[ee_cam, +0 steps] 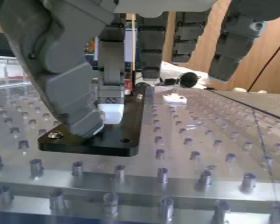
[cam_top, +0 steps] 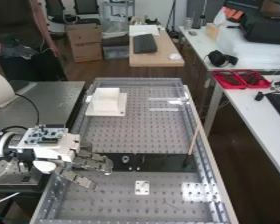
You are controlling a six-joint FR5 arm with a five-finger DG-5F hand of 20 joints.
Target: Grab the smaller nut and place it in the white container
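Note:
The hand [cam_top: 92, 162] is low over the left end of the flat black bar [cam_top: 164, 162], its fingers reaching out fairly straight and the thumb apart from them. A nut [cam_top: 125, 159] stands on the bar just past the fingertips. Farther up the bench sits the white container [cam_top: 106, 101]. From the wrist, the hand [ee_cam: 67, 82] has its thumb down at the bar [ee_cam: 127, 125], beside a finger with a pale tip. A small round metal part [ee_cam: 55, 135] shows at the bar's end; I cannot tell whether it is the smaller nut. The fingers hide part of the bar.
A thin stick [cam_top: 193, 142] leans near the bench's right rail. A small white plate [cam_top: 142, 187] lies on the perforated surface, below the bar. Raised metal rails [cam_top: 210, 170] edge the bench. A person stands at the far left, away from the task's things.

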